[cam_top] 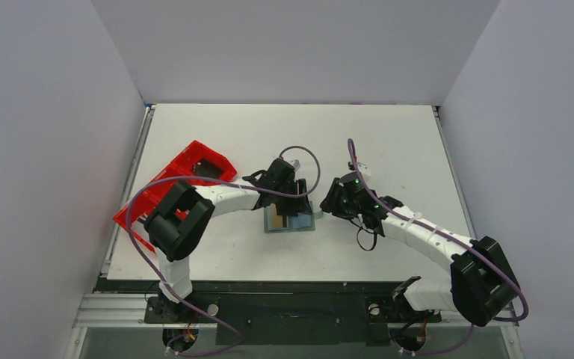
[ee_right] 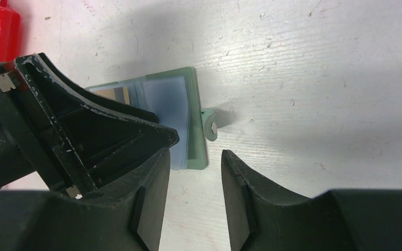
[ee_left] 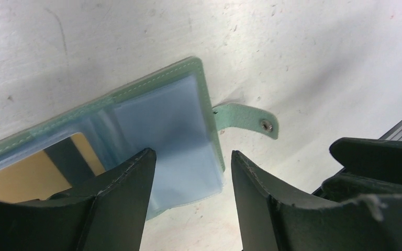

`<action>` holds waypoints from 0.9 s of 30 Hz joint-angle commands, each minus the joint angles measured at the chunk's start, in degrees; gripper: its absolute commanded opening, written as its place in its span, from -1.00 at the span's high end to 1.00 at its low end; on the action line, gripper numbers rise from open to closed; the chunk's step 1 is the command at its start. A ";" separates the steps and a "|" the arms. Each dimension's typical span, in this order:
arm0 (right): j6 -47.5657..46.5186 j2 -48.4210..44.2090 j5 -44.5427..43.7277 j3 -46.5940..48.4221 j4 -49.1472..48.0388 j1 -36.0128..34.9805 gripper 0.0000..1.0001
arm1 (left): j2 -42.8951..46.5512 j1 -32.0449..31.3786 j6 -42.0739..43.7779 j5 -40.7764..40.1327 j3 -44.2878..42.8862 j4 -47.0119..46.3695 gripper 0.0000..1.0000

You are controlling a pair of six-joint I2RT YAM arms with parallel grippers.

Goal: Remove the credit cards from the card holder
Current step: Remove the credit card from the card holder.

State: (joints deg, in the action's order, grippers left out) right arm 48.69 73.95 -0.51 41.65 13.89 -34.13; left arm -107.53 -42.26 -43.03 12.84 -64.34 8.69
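Observation:
The card holder lies open on the white table, grey-green with clear sleeves and a side tab. A tan-gold card with a dark stripe sits in its left sleeve. The right sleeve looks bluish; I cannot tell if a card is in it. My left gripper is open and empty, its fingers low over the holder's right half. My right gripper is open and empty just right of the holder, over bare table. The holder's right edge shows beyond it.
A long red plastic tray lies at the left of the table, partly under the left arm; its corner shows in the right wrist view. The two grippers are close together, only the left one over the holder. White walls enclose the table on three sides.

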 commanded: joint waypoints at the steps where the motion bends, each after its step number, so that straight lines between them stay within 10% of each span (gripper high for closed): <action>1: -0.33 -2.07 -2.34 -0.59 0.52 0.46 0.25 | -1.13 -0.88 -1.26 0.88 -2.79 -3.34 -0.06; 27: 1.64 16.11 5.85 14.31 -3.65 -8.94 0.33 | 19.15 10.09 3.99 -3.73 10.41 6.70 0.05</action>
State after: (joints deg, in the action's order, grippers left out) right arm 48.84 85.91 0.97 53.15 14.96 -42.13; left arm -89.38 -33.17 -40.88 7.92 -55.70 14.83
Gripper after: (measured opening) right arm 0.344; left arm 0.496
